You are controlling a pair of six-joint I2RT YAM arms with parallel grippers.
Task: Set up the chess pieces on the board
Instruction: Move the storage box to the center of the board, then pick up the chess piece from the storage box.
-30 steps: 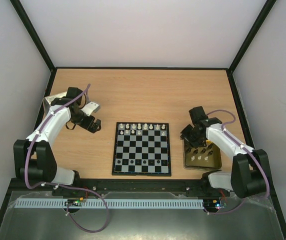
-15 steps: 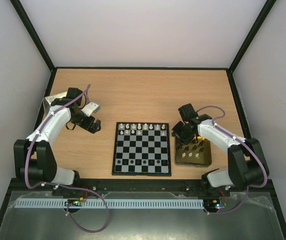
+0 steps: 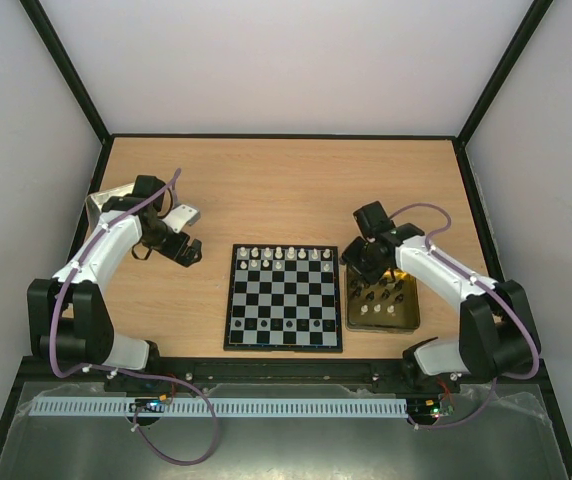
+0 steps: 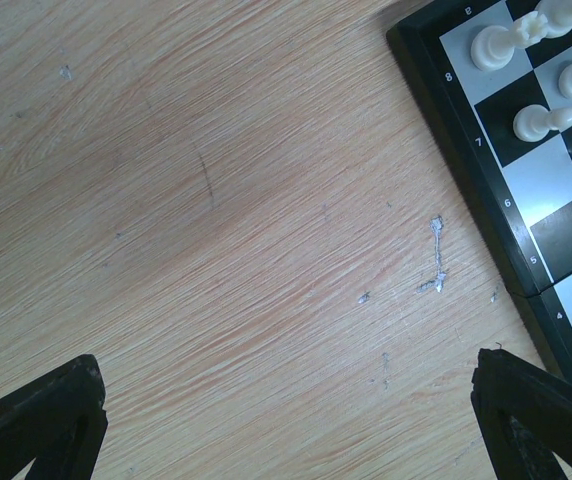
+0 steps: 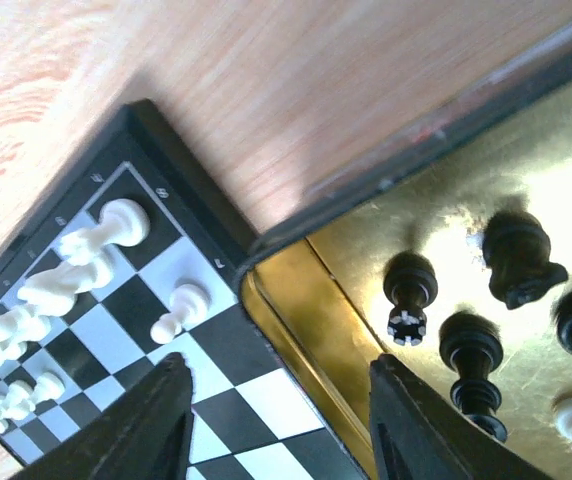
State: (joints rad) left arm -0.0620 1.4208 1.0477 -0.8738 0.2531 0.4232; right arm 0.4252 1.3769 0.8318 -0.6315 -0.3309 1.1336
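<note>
My left claw (image 3: 188, 250) is spread wide over the table (image 3: 266, 190). The board (image 3: 284, 300) lies in the middle, white chess pieces (image 3: 281, 255) on its far rows. My right claw (image 3: 361, 262), half spread and empty, hangs over the gold tin (image 3: 406, 325)

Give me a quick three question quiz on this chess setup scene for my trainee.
1. What colour are the pieces standing on the board?
2. True or false: the left pincer is open above the tabletop.
3. The black pieces stand: A on the board, B in the gold tin, C on the tabletop.
Key: 1 white and black; 2 true; 3 A and B.
</note>
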